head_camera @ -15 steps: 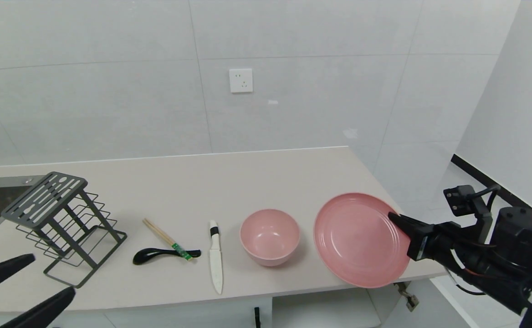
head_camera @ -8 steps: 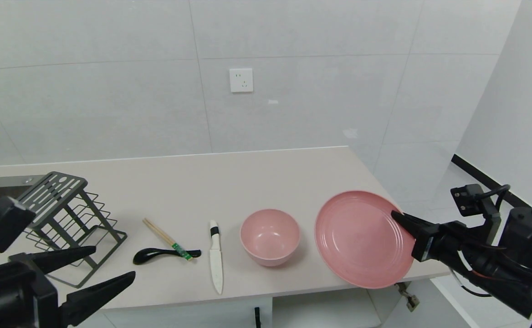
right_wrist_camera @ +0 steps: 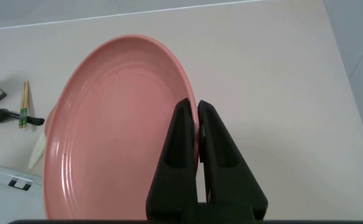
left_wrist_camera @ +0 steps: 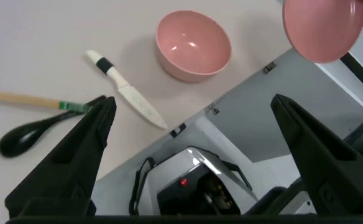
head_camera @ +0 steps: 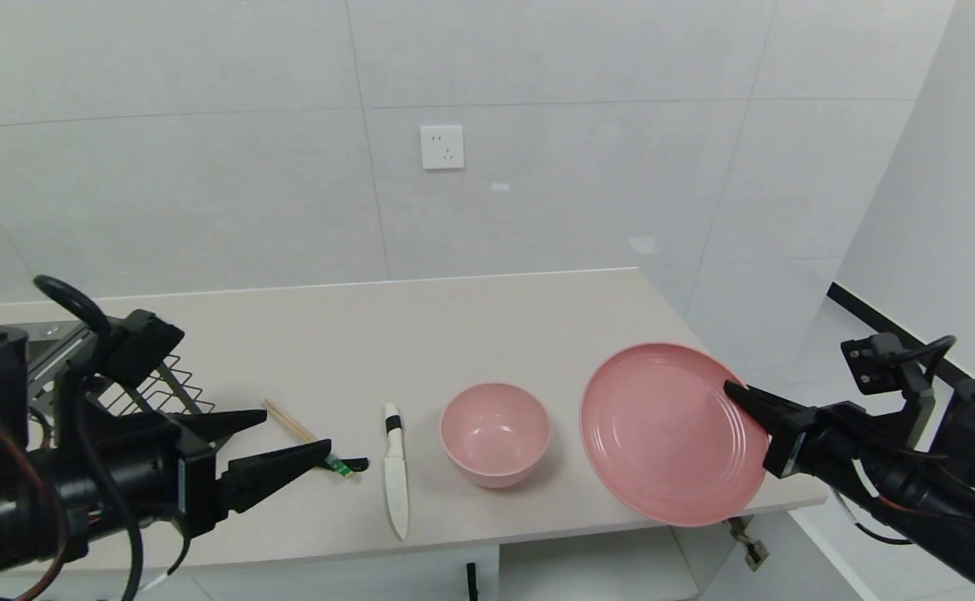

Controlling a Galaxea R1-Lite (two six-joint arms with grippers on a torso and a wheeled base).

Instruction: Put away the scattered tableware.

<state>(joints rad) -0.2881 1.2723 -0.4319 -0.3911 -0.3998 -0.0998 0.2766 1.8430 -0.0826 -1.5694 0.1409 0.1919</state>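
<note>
Our left pincer (head_camera: 297, 430) has swung in, released, over the spoon (left_wrist_camera: 20, 137); our right pincer (right_wrist_camera: 194, 109) grips the plate (head_camera: 671, 434) by its rim.

Left end effector (head_camera: 297, 430) advanced rightward over spoon (left_wrist_camera: 20, 137); plate (head_camera: 663, 434) raised slightly.

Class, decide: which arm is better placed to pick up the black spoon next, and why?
Left. The left gripper, jaws open, sits right by the black spoon; the right gripper is shut on the pink plate, across the counter.
</note>
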